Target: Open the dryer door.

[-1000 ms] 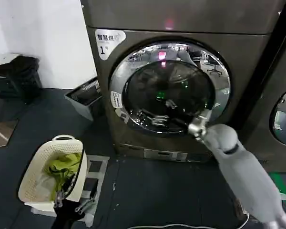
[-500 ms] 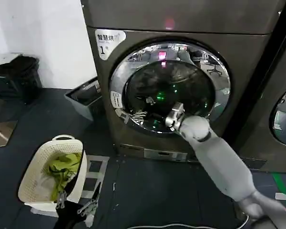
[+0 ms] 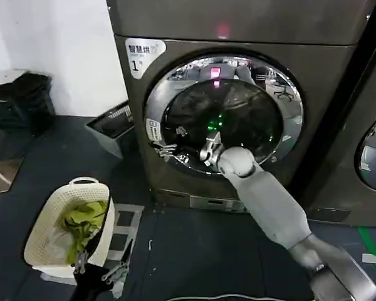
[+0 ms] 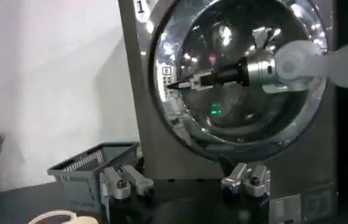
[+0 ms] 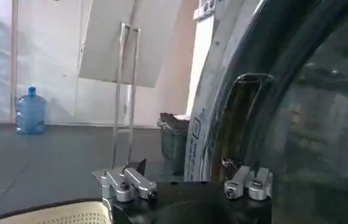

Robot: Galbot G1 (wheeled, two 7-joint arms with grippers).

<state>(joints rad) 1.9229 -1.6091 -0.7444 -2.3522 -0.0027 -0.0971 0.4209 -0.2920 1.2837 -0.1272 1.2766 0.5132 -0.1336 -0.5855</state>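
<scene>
Writing is seen on a white label above the dryer door: Chinese characters and "1". The right gripper, fingers apart, is held at the closed door's left chrome rim. The left gripper, spread open, is parked beside a laundry basket.

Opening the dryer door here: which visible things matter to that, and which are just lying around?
Job:
dryer door, shut
right gripper at the door's left rim, fingers open
left gripper, low beside the basket

Lying about:
laundry basket with green cloth
grey crate
neighbouring machine
</scene>
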